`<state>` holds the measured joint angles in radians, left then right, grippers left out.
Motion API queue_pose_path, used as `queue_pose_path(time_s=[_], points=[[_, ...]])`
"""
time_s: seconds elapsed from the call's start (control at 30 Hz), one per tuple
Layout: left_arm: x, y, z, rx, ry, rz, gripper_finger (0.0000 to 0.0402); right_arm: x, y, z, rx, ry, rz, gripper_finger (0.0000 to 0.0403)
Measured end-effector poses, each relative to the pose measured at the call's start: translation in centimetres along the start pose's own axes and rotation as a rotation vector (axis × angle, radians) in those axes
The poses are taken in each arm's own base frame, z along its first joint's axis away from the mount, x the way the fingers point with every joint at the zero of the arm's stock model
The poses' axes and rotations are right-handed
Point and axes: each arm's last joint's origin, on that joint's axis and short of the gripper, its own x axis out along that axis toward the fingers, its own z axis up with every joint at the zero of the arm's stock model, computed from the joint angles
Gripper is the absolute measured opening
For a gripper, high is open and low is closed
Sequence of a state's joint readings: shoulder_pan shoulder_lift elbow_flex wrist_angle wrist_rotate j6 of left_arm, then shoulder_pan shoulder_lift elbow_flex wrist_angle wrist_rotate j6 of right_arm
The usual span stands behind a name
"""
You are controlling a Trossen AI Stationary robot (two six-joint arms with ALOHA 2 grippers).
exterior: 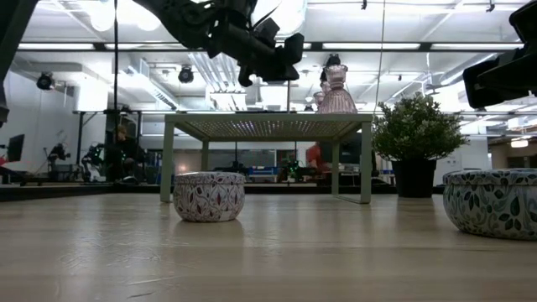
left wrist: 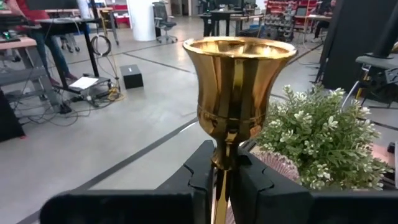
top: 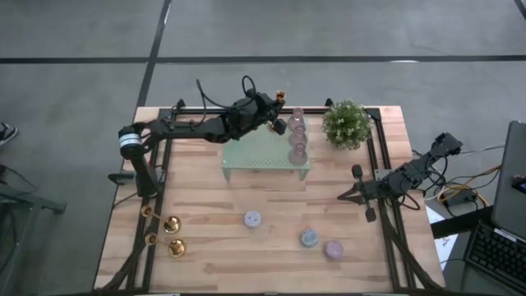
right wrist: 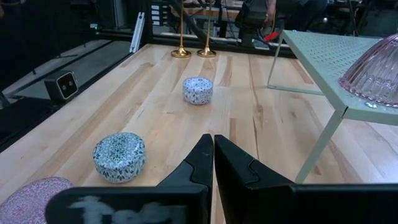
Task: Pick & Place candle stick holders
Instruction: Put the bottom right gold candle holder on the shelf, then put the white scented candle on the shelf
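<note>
**Left tool holds one brass holder above the stand**

The left tool (left wrist: 225, 180) is clamped on the slim stem of a shiny gold candle stick holder (left wrist: 239, 93), its cup upright above the fingers. In the high view this holder (top: 280, 97) sits at the far edge of the pale green perforated metal stand (top: 255, 156), next to a row of three pink ribbed glass holders (top: 297, 136). A small bushy green potted plant (top: 347, 123) stands just beyond them. Two more gold candle stick holders (top: 164, 233) stand on the wooden table (top: 205, 205) near its left front corner. Three squat round patterned candles (top: 252, 219) lie spread along the front. The right tool (right wrist: 213, 155) is closed and empty, hanging over the table's right side.
</note>
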<state>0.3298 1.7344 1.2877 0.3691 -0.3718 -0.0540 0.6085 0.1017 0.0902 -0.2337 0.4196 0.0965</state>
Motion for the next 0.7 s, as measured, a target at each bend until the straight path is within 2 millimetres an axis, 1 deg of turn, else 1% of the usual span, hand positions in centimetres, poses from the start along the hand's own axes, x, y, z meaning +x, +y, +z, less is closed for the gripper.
queue_pose_path(time_s=[0.2, 0.33, 0.43, 0.57, 0.7], points=[[0.0, 0.0, -0.2, 0.009, 0.019, -0.009, 0.0034, 0.0, 0.0, 0.0, -0.002, 0.000, 0.000, 0.0008], [0.0, 0.0, -0.7, 0.025, 0.069, -0.015, 0.0046, 0.0, 0.0, 0.0, -0.003, 0.000, 0.000, 0.0008], [-0.1, 0.0, -1.1, 0.040, 0.109, -0.014, 0.0068, 0.0, 0.0, 0.0, -0.003, 0.000, 0.000, 0.0008], [-0.2, 0.1, -1.5, 0.053, 0.159, -0.011, 0.0108, 0.0, 0.0, 0.0, -0.001, 0.000, 0.000, 0.0008], [-1.3, 0.0, -1.0, 0.087, 0.203, -0.021, 0.0146, 0.0, 0.0, 0.0, -0.001, 0.000, 0.000, 0.0008]])
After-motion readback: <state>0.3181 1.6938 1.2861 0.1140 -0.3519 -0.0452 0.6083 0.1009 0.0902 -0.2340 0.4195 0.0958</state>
